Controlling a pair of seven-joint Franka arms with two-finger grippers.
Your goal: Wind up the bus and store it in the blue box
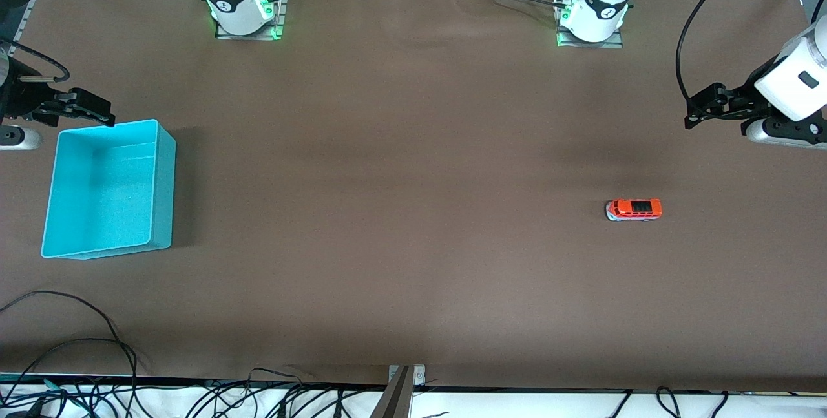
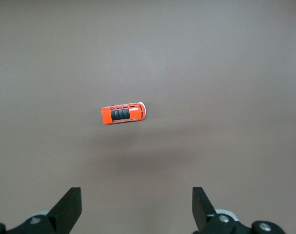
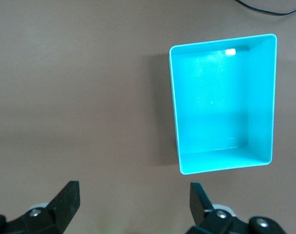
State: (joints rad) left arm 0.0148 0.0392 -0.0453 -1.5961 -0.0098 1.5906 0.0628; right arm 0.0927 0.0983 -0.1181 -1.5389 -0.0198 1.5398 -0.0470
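1. The bus [image 1: 634,209] stands on its wheels on the brown worktop [image 1: 400,211], toward the left arm's end, lying lengthwise along the worktop with its whitish front end turned toward the right arm's end. Nothing touches it, and bare worktop lies all around it.
2. The left pincer [image 1: 690,117] hangs in the air over the left arm's end of the worktop, well apart from the bus; in the left wrist view its fingers [image 2: 69,207] stand wide with nothing between them, and the bus [image 2: 123,113] shows below.
3. The blue box [image 1: 165,185] sits at the right arm's end, well apart from the bus, open top up, with nothing inside it.
4. The right pincer [image 1: 106,119] hangs high over the box's rim on the side toward the arms' bases; its fingers [image 3: 67,202] are spread wide and hold nothing.
5. Loose black cables [image 1: 77,340] lie at the worktop's edge nearest the front camera, clear of both bus and box.
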